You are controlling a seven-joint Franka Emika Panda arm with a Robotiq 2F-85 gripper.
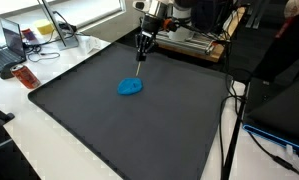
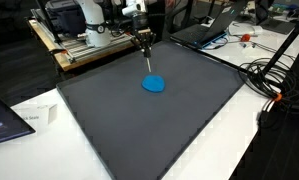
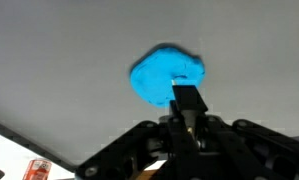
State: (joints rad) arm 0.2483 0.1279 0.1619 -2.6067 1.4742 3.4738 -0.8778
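A flat blue blob-shaped object (image 1: 130, 87) lies on the large dark mat (image 1: 109, 135), towards its far side; it shows in both exterior views (image 2: 153, 84) and in the wrist view (image 3: 167, 75). My gripper (image 1: 142, 45) hangs above the mat just behind the blue object (image 2: 145, 42). It is shut on a thin pale stick (image 1: 140, 64), pen-like, that points down at the mat (image 2: 147, 60). In the wrist view the gripper's black fingertips overlap the blue object's near edge. The tip is beside the blue object; contact cannot be told.
The mat (image 2: 159, 130) covers a white table. A laptop (image 1: 4, 45) and a red object (image 1: 26, 77) lie off one edge. Another laptop (image 2: 204, 30), cables (image 2: 269, 85) and a paper (image 2: 29, 118) border the mat. The robot base stands on a wooden board (image 1: 194, 42).
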